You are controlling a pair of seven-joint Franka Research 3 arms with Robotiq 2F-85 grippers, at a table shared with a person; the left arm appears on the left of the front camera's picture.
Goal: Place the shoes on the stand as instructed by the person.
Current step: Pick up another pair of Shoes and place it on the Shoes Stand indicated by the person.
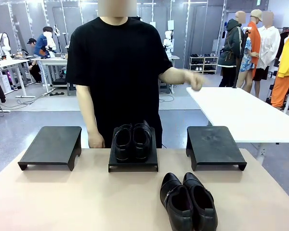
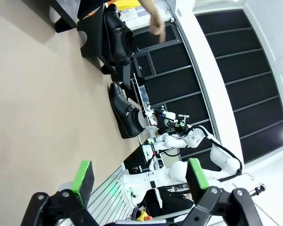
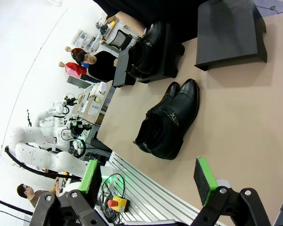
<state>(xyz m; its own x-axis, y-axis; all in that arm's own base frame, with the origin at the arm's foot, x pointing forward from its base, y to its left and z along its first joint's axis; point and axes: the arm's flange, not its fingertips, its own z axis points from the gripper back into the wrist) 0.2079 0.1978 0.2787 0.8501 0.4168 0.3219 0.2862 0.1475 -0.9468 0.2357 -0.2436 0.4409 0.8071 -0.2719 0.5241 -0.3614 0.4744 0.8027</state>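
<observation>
One pair of glossy black shoes (image 1: 132, 141) sits on the middle black stand (image 1: 133, 162). A second pair (image 1: 188, 201) lies on the tan table near the front edge, right of centre; the right wrist view shows this pair (image 3: 167, 121) ahead of my open right gripper (image 3: 148, 179). The person in a black T-shirt (image 1: 116, 67) stands behind the middle stand, one hand (image 1: 196, 80) held out over the right side. My left gripper (image 2: 139, 178) is open, off the table's edge, with the shoes on the table (image 2: 123, 110) ahead of it.
Empty black stands sit at the left (image 1: 52, 147) and right (image 1: 215, 146) of the table's far side. A white table (image 1: 245, 113) stands behind at the right. The other arm (image 2: 179, 141) shows in the left wrist view.
</observation>
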